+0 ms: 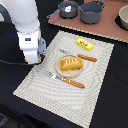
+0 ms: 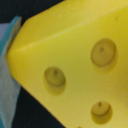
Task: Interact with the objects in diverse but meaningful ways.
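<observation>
We see the cheese wedge (image 2: 70,65) filling the wrist view, close against the camera, while our gripper (image 1: 33,57), its jaws' spread not discernible, sits over the placemat's (image 1: 95,85) edge on the exterior view's left, well apart from the plated bread loaf (image 1: 71,62).

Setting: lab tabletop staged as a play dining spot. A white robot arm (image 1: 25,25) stands over a black table (image 1: 112,95). A woven placemat (image 1: 35,82) carries a plate (image 1: 71,72) with a toy loaf (image 1: 71,63), fork (image 1: 62,80) and knife (image 1: 82,56). Two dark pots (image 1: 91,11) sit on a brown board (image 1: 107,29). The food looks plastic.
</observation>
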